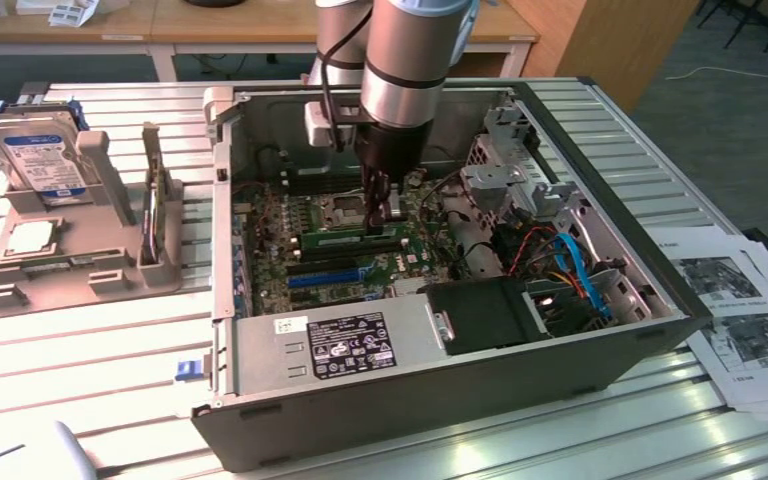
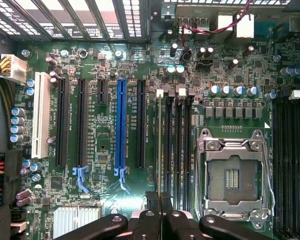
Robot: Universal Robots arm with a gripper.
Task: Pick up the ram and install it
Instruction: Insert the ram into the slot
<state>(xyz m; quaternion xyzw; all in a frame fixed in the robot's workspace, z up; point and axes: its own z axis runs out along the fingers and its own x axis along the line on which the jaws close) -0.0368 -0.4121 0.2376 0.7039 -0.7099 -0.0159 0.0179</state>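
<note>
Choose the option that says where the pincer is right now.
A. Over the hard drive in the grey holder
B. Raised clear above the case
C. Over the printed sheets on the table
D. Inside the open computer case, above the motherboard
D: the pincer is down inside the open computer case, its tips just above the motherboard, next to the empty CPU socket.
</note>
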